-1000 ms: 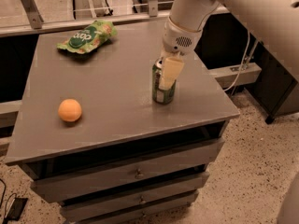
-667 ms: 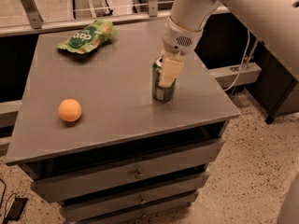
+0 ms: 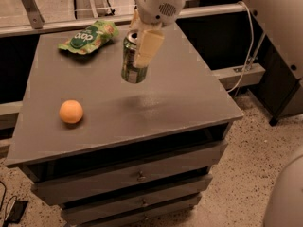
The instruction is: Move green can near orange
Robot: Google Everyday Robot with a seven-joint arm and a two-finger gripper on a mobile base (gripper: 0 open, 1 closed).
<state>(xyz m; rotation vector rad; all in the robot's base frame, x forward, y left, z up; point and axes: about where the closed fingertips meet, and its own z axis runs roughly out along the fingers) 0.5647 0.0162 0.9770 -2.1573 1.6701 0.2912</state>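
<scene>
The green can (image 3: 130, 60) is held in my gripper (image 3: 140, 45), lifted above the grey cabinet top (image 3: 189, 93) near its middle. One pale finger (image 3: 147, 47) lies down the can's front, the other is behind it. The can's silver top shows just under my white wrist. The orange (image 3: 71, 111) lies on the cabinet top at the front left, well apart from the can, to its lower left.
A flat green snack bag (image 3: 88, 36) lies at the back left of the cabinet top. The cabinet has drawers below. A white cable and dark furniture stand to the right, over speckled floor.
The can has been lifted off the cabinet top and carried left, toward the middle. The orange and the bag have not moved.
</scene>
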